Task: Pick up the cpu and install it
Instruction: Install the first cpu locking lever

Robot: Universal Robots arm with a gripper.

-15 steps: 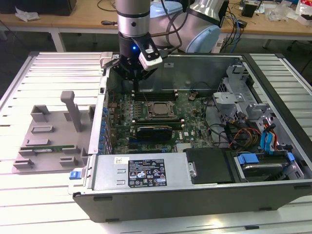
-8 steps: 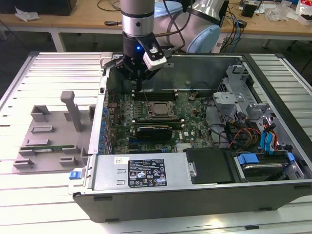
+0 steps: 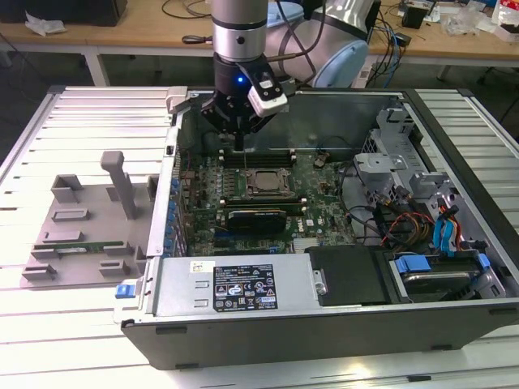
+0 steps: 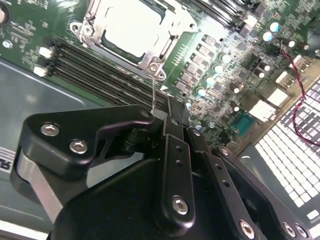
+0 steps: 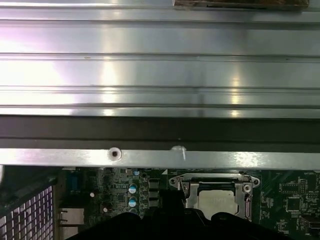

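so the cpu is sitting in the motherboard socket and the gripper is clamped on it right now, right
Not quite. The cpu does sit in the motherboard socket, inside its metal frame, but the gripper is not clamped on it. The second wrist view shows the fingertips closed together and empty, above the memory slots beside the socket. The exterior view agrees: the gripper hangs clear of the cpu.

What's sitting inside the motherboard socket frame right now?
The cpu lies inside the socket frame, its silver top showing; in the exterior view it is here. Whatever is beneath the chip is covered. The end effector hangs nearby.
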